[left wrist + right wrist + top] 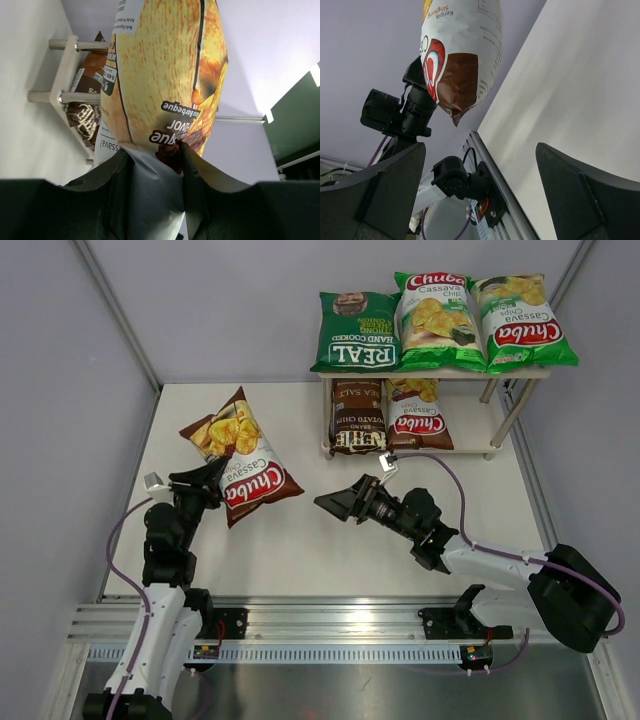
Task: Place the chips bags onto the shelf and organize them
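Note:
My left gripper [212, 478] is shut on the edge of a brown-red Chuba bag [240, 455] and holds it lifted over the left of the table; the bag fills the left wrist view [160, 75] and shows in the right wrist view [457, 55]. My right gripper [335, 502] is open and empty, pointing left at mid table. The shelf [515, 412] stands at the back right. Its top board holds the dark green REAL bag [358, 332] and two light green Chuba bags [437, 308] [520, 322]. Its lower board holds the dark brown Kettle bag [358, 417] and a brown-red Chuba bag [417, 413].
Grey walls enclose the white table [300, 550]. An aluminium rail [330, 625] runs along the near edge with both arm bases. The lower board has a bare slot at its right end [472, 420].

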`<action>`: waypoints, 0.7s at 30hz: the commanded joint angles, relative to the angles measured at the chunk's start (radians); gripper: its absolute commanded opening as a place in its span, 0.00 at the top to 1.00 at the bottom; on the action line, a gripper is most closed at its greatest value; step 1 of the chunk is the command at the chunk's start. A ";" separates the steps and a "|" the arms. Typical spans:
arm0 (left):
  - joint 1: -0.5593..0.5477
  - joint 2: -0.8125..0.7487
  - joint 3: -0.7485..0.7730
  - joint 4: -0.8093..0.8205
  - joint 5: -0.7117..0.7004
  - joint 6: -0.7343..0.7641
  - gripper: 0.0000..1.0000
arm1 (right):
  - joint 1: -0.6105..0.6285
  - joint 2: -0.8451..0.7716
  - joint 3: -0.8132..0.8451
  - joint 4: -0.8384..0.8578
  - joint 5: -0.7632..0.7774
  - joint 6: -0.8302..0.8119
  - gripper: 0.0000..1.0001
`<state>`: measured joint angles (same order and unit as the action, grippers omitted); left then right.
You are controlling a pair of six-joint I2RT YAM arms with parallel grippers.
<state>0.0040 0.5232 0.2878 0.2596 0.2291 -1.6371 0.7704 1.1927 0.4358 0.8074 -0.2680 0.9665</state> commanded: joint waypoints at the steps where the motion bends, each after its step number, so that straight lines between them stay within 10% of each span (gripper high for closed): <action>1: -0.047 -0.018 0.077 0.153 -0.129 -0.130 0.85 | 0.102 0.028 0.061 0.145 0.249 -0.051 0.01; 6: -0.117 -0.048 0.112 0.139 -0.220 -0.153 0.85 | 0.246 0.085 0.128 0.231 0.460 -0.184 0.01; 21: -0.202 -0.058 0.168 0.168 -0.260 -0.230 0.83 | 0.316 0.370 0.399 0.413 0.353 -0.308 0.01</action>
<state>-0.1921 0.4850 0.3820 0.3080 -0.0044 -1.8313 1.0756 1.5322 0.7834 1.0775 0.1085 0.7143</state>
